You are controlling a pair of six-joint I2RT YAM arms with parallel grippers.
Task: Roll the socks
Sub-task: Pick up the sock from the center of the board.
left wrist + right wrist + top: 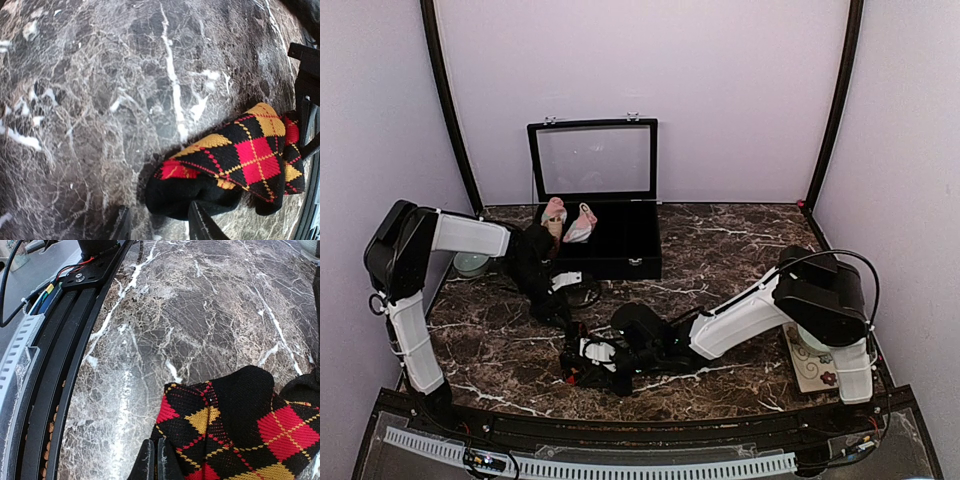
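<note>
Two pincers over one sock: the black argyle sock (240, 155) with red, orange and yellow diamonds lies bunched on the marble table (740, 250), close to the near edge and a little left of its middle.

My left pincer (159, 209) hangs over it from the back side with its jaws partly parted. The sock's plain black end sits between them. One finger (202, 225) is against the fabric and the other stands just clear of it, so nothing is clamped.

My right pincer (155, 450) reaches in from the right, low over the marble, with its jaws closed together at the sock's edge. Whether a fold of fabric is caught between them I cannot tell. The black rail (65, 365) along the near edge runs near it.

The pink sock (583, 226) lies well apart, in the open black case (620, 265) at the back edge, left of centre, beside an upright roll (554, 214).
</note>
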